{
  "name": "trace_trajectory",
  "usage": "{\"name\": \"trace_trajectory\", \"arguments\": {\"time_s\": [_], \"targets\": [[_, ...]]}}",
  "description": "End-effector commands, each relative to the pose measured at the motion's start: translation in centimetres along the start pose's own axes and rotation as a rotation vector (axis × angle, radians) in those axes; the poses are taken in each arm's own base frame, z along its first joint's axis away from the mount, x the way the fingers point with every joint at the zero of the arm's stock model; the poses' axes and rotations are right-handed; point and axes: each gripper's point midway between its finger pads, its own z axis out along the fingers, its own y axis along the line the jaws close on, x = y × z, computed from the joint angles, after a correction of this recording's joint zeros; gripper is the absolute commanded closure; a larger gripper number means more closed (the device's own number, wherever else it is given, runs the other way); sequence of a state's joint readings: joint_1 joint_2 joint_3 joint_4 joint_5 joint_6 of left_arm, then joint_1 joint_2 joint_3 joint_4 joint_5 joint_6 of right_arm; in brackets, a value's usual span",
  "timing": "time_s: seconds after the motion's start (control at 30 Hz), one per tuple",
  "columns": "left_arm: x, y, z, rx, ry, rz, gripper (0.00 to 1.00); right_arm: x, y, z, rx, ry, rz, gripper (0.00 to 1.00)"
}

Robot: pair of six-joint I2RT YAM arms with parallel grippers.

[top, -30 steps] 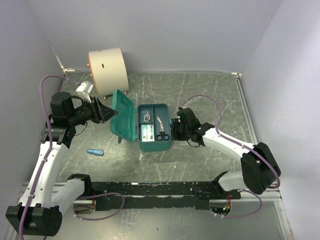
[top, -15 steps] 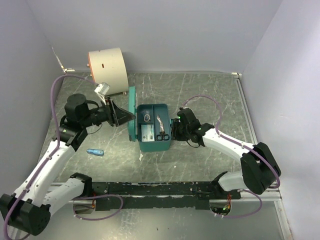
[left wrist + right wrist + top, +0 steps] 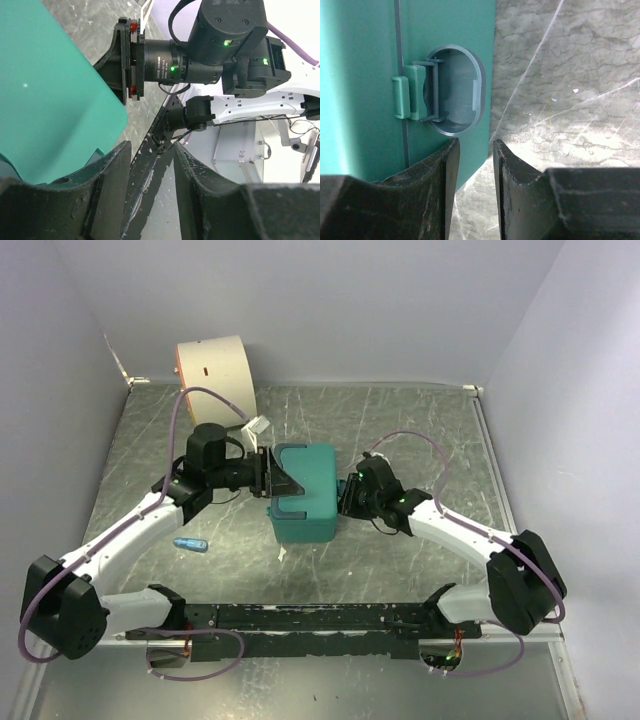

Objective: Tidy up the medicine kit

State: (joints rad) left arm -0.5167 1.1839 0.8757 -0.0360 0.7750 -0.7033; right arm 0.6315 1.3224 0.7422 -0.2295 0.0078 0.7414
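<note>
Top external view has the medicine kit (image 3: 305, 505) mid-table (image 3: 420, 430), lid (image 3: 310, 468) down. My left fingers (image 3: 107, 200) rest at the lid, slightly spread and empty, seemingly pressing it shut. My right fingers (image 3: 525, 200), narrowly parted and holding nothing, brace the latch (image 3: 409, 92) side against sliding.

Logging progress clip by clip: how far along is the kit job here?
Done: the kit has its lid down. In hand: the left end effector sits at the lid's left edge and the right end effector is beside the latch; both are open. Left: it is unclear whether the latch is fastened, and a small blue item lies outside the kit.
</note>
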Motion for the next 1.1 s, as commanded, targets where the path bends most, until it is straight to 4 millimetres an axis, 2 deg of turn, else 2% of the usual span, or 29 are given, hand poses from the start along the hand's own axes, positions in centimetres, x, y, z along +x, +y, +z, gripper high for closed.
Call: {"name": "trace_trajectory", "arguments": {"time_s": [0.0,0.13,0.27,0.33,0.43,0.57,0.67,0.8,0.9,1.07], "targets": [[-1.4,-3.3,-0.3,0.098,-0.024,0.060,0.49,-1.5,0.7,-1.0,-0.013,-0.071,0.030,0.67],[-2.2,-0.7,-1.2,-0.111,-0.056,0.111,0.46,-2.5,-0.5,-2.5,0.049,-0.129,0.033,0.67],[-3.1,4.4,-3.5,-0.433,-0.144,0.116,0.40,-3.5,-1.0,-4.3,0.082,-0.170,0.008,0.67],[-3.1,6.7,-4.6,-0.557,-0.181,0.108,0.36,-4.2,-0.7,-5.1,0.081,-0.188,-0.005,0.66],[-2.5,9.1,-4.8,-0.635,-0.199,0.079,0.28,-5.3,0.9,-6.1,0.017,-0.210,-0.041,0.65],[-1.5,10.2,-3.4,-0.616,-0.143,0.053,0.26,-6.0,4.2,-6.3,-0.125,-0.201,-0.086,0.61],[-1.4,11.0,-3.0,-0.637,-0.129,0.038,0.27,-6.2,5.9,-6.0,-0.199,-0.191,-0.082,0.59],[-1.0,12.0,-2.5,-0.651,-0.114,0.027,0.35,-5.8,6.7,-5.1,-0.244,-0.166,-0.063,0.60],[-0.6,12.7,-2.4,-0.667,-0.100,0.017,0.45,-4.7,6.8,-4.4,-0.262,-0.127,-0.051,0.70],[-0.4,13.5,-2.4,-0.694,-0.090,0.018,0.51,-1.8,7.0,-3.7,-0.295,-0.052,-0.019,0.85]]}}
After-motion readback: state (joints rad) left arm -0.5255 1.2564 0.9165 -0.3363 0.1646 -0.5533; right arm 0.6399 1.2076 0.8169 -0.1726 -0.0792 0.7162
